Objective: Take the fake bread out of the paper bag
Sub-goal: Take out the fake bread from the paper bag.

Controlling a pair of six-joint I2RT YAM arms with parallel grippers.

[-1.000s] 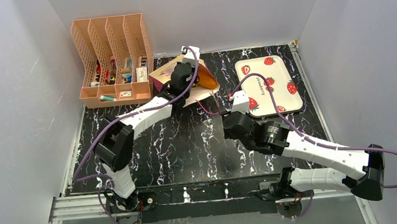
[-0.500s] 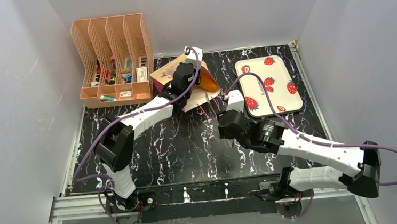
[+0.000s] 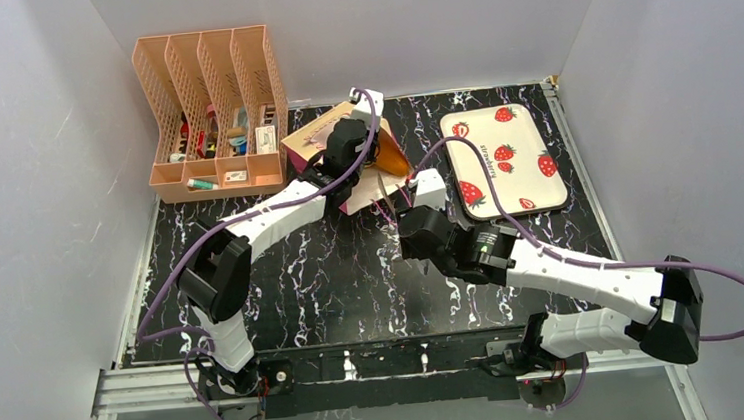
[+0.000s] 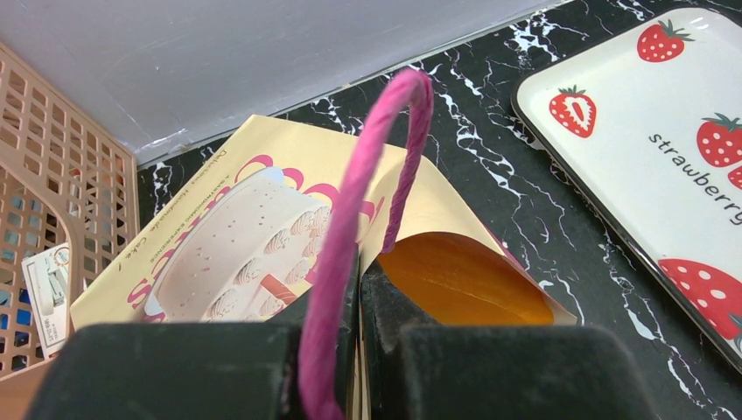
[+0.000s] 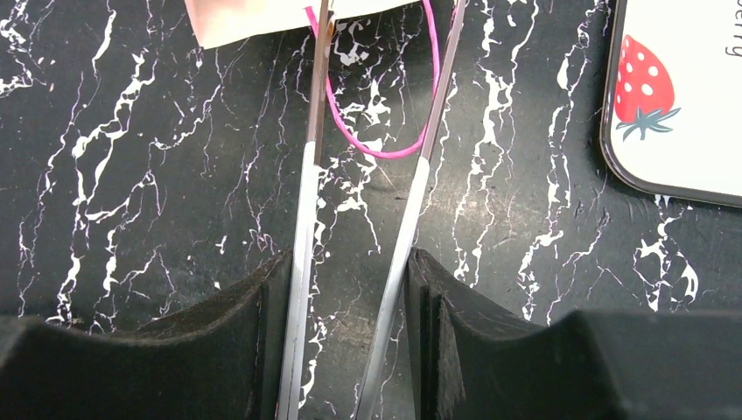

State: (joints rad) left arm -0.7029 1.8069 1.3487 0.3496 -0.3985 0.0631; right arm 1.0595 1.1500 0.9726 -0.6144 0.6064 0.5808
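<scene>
One paper bag [image 3: 310, 140]: lies on its side at the back of the table, just beside the file rack, with its printed tan face up and its mouth turned toward the tray.
Bag mouth: is held wide open. An orange surface [image 4: 455, 280] shows inside, but I cannot tell whether it is bread or lining.
Upper handle [image 4: 372, 166]: a pink string loop that arches up from the mouth's top edge and runs down over the outside of the left fingers.
Left gripper [image 4: 360, 289]: sits over the bag at its mouth, jaws pressed together and pinching the paper of its top edge.
Lower handle [image 5: 385, 153]: a second pink loop, flat on the table in front of the bag's edge, between the two arms of the tongs.
Tongs [image 5: 306, 192]: thin metal with both arms pointing at the bag. The tips run out of the wrist view near the paper.
Right gripper [image 5: 348, 262]: on the near side of the bag, jaws partly drawn in and squeezing the tongs from outside.
Tray [image 3: 525, 130]: white with strawberries, to the right of the bag and apart from it.
File rack [image 3: 208, 82]: peach, in the back left corner, with small items in its slots.
Table [image 3: 333, 273]: black with white marbling.
</scene>
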